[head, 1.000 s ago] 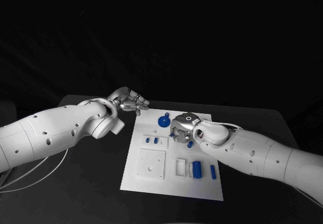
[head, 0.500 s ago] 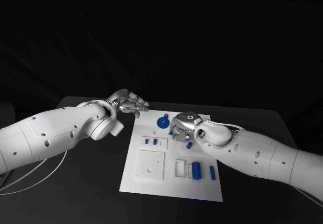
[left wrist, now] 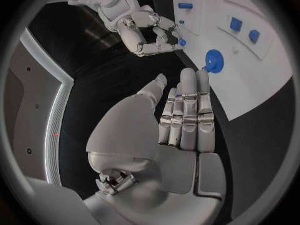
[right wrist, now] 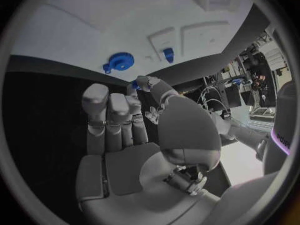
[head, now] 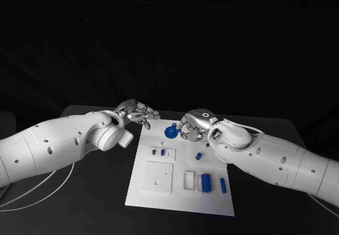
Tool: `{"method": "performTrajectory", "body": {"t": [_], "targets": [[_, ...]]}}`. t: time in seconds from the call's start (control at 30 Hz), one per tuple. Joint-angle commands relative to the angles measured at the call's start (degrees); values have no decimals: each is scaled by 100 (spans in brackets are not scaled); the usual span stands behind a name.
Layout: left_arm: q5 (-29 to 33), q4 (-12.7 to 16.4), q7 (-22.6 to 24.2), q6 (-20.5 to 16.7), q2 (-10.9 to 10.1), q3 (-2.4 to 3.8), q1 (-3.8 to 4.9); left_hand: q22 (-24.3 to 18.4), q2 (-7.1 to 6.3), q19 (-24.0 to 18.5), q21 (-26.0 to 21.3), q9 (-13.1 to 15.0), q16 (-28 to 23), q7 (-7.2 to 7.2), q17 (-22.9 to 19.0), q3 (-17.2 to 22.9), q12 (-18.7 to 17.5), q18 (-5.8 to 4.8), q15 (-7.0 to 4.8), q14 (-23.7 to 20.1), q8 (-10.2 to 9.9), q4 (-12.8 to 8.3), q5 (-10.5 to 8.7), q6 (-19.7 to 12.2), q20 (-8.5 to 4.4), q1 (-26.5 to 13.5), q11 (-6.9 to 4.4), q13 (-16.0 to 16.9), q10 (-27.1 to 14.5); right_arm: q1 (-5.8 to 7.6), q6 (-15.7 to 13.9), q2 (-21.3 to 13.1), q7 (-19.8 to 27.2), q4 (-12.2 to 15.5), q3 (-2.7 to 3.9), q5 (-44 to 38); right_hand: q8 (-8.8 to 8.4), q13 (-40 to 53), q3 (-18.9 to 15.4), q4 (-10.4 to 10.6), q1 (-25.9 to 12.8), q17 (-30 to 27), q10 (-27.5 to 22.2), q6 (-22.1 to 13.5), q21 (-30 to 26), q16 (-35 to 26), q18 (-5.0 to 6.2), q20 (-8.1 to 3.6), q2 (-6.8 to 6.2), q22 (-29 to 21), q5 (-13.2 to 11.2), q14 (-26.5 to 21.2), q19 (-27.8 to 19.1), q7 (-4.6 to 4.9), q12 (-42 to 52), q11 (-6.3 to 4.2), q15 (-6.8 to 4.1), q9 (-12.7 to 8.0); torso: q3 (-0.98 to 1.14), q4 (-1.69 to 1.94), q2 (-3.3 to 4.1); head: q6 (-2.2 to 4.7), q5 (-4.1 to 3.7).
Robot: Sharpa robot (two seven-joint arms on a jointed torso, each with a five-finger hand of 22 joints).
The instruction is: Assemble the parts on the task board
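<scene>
The white task board (head: 177, 198) lies lengthwise in the middle of the black table. A blue gear (head: 170, 130) with a short stem stands near its far end. My right hand (head: 190, 126) hovers just right of the gear, and the tips of its thumb and a finger pinch a small blue part (right wrist: 134, 85); the left wrist view shows the same part (left wrist: 182, 42). My left hand (head: 138, 111) floats off the board's far left corner, its fingers straight and side by side, holding nothing. The gear (left wrist: 214, 61) lies just beyond those fingers.
Towards the near end the board carries a blue block (head: 206, 182), a thin blue pin (head: 222, 184) and a raised white square (head: 159, 175). Two small blue pieces (head: 158, 152) and a blue stub (head: 198, 156) sit mid-board. A white cable (head: 42, 193) trails at the left.
My right hand has lifted from the middle of the board and moved towards its far end, beside the gear. The left hand has hardly moved.
</scene>
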Motion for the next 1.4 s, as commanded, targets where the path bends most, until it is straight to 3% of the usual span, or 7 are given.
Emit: {"method": "performTrajectory", "body": {"t": [0.03,0.3,0.43,0.83,1.0,1.4], "targets": [[904,24,-148,0,53,-3,1,-67,11,80,18,-4,-60,-2,-13,-73,-24,15,3,89,12,24,-43,-48,3,10,26,-7,-104,-6,-61,-48,-118,99,84,231,0,4,-6,20,7,5,7,0,14,-37,14,-34,-35,539,-24,-7,235,-13,-40,-40,-47,4,15,-45,-21,47,19],[1921,-53,-150,-354,232,-95,-19,-422,32,233,27,-5,-502,29,-52,-391,-23,47,4,383,12,117,-93,-127,11,85,65,-8,-279,-6,-19,-107,-175,224,329,334,0,10,-61,43,19,5,8,-4,13,-51,14,-38,-38,540,-70,-9,235,-14,-42,-39,-51,3,52,-89,-64,105,59],[2454,-69,-7,-365,315,-120,-44,-524,48,211,28,-5,-612,29,-21,-425,-25,40,9,375,12,120,-100,-120,16,122,68,-9,-279,-7,-3,-89,-186,241,413,370,0,10,-83,50,28,6,7,-5,6,-54,14,-39,-38,539,-76,-10,234,-15,-44,-41,-52,3,63,-105,-66,118,59],[3072,-59,226,-463,447,-142,-89,-639,91,195,38,-1,-717,-21,-8,-469,-24,30,7,388,19,87,-111,19,13,132,54,-9,-253,-35,22,10,-192,258,579,392,0,15,-129,75,47,9,4,-11,3,-66,16,-39,-37,541,-104,-8,238,-15,-49,-38,-51,3,48,-84,-59,162,26],[3209,-49,341,-425,462,-143,-105,-655,91,191,41,-4,-740,-22,-8,-480,-26,25,4,389,12,86,-116,25,11,114,50,-10,-237,-46,44,44,-191,251,607,387,0,15,-129,75,47,9,4,-11,3,-66,16,-39,-37,541,-104,-8,238,-15,-49,-38,-51,3,42,-88,-61,217,20],[3408,7,509,-129,480,-142,-137,-730,-107,180,25,-7,-797,32,-11,-673,-23,-8,21,393,10,103,-148,-129,10,16,82,-8,-375,-52,67,98,-187,241,619,378,-1,16,-139,80,63,11,4,-12,6,-71,16,-38,-35,543,-105,-7,239,-14,-52,-39,-51,3,41,-86,-59,201,16]]}}
